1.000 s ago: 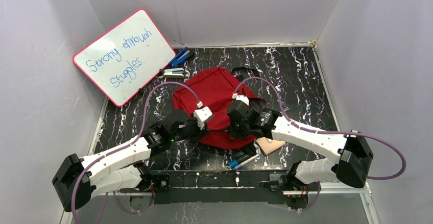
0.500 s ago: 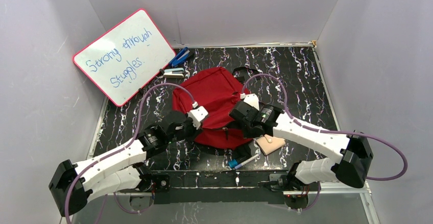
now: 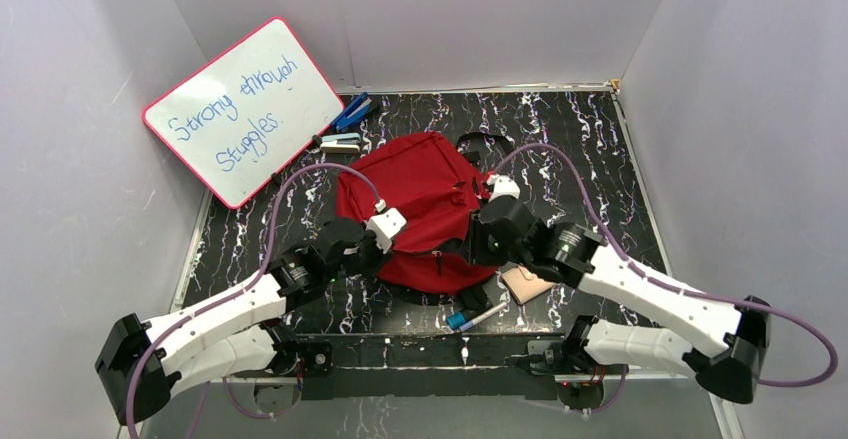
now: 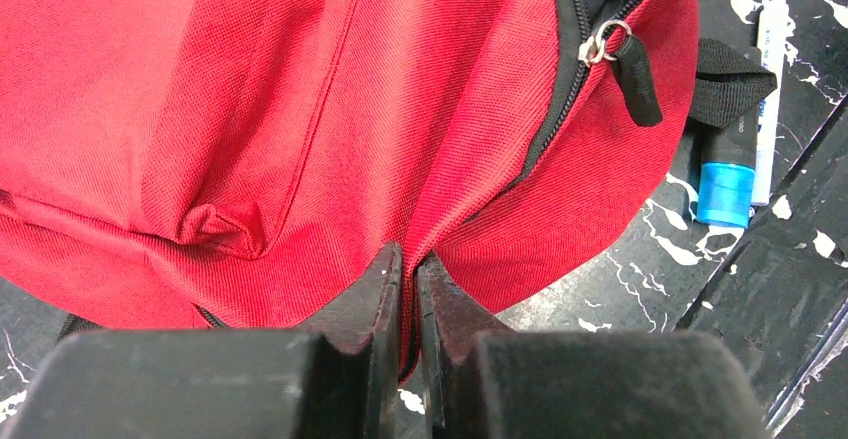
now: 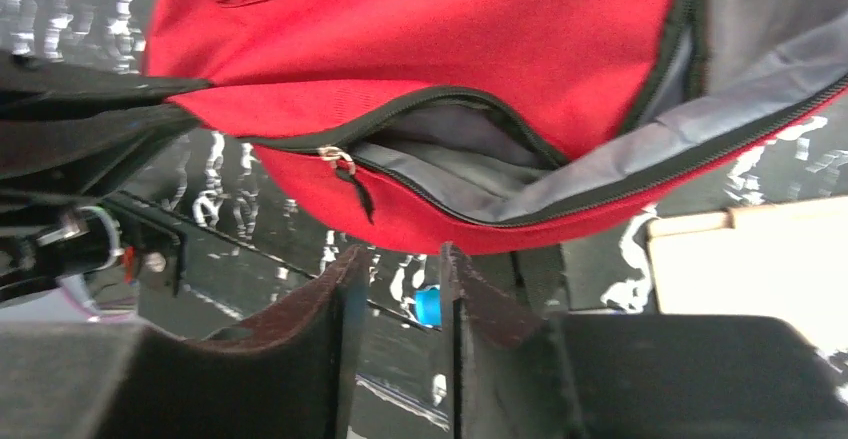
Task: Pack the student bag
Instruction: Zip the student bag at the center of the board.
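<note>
The student bag [image 3: 420,199] is a dark-red backpack lying flat in the middle of the table. My left gripper [image 3: 386,255] is at its near left edge. In the left wrist view it [image 4: 408,264] is shut on a fold of the red fabric [image 4: 300,109] next to a black zip pull [image 4: 632,69]. My right gripper [image 3: 480,251] hovers at the bag's near right edge. In the right wrist view it [image 5: 397,264] is open and empty just below the bag [image 5: 450,49]. The bag's unzipped openings show grey lining [image 5: 450,159].
A beige wallet [image 3: 527,284] and a marker with a blue cap [image 3: 468,317] lie near the bag's front right. A whiteboard [image 3: 245,109] leans at the back left, with a blue stapler [image 3: 352,113] and a small white stapler [image 3: 340,143] beside it.
My right gripper has pulled back off the bag towards the right. My left gripper has shifted slightly left and stays on the bag's edge.
</note>
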Controlling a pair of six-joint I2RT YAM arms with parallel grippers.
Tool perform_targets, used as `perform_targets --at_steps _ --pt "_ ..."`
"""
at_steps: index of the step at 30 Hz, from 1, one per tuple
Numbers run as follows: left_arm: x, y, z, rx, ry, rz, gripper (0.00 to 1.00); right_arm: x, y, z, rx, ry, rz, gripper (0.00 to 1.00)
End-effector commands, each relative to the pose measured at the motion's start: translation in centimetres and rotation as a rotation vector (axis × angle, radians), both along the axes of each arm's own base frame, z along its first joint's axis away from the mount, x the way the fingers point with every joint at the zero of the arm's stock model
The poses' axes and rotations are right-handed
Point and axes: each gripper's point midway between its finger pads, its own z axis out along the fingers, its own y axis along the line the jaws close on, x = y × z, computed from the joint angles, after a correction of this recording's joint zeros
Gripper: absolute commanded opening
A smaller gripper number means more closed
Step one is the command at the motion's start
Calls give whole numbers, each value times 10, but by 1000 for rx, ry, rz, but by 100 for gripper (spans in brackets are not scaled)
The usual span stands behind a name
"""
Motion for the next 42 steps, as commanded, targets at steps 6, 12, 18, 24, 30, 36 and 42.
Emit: perform_targets --at_steps 6,12,18,24,30,36,42 --pt "8 -11 16 -56 -36 -5 0 -12 41 -15 318 -6 -20 57" --pt "9 -12 14 -57 -33 -6 0 -18 58 -27 337 -66 23 56" --pt "8 -11 15 -62 -35 -4 0 -7 56 -34 298 -118 -26 54" --pt "5 -13 15 -71 -25 -17 0 3 50 -51 225 -118 -98 52" --pt "4 -17 16 -84 -20 -33 0 10 63 -53 235 -153 -69 48" --pt "5 -19 17 -93 -27 -35 0 14 75 -42 283 -199 -33 45" --pt "5 -19 18 -97 -25 -30 0 16 62 -55 215 -175 -91 29"
